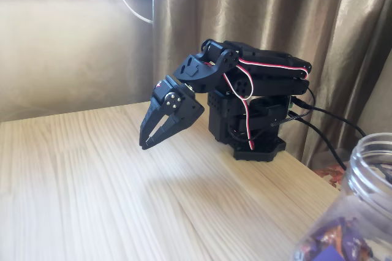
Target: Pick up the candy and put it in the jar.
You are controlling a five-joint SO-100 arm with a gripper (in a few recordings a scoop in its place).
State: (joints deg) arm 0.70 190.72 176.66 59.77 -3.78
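Fixed view: black arm (251, 98) folded at centre right of the wooden table (92, 193), with bare table spreading across the left and foreground. The hand (147, 141), fingers nearly together and grasping nothing, hangs just above the table. The jar (355, 212), cropped at lower right, sits well apart from it, purple sweets (334, 242) dimly visible inside.

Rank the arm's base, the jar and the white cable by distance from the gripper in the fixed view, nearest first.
From the gripper:
1. Arm's base, just right of it on the table.
2. White cable, upper left by the curtain, behind the table.
3. Jar, bottom right corner, closest to the camera.
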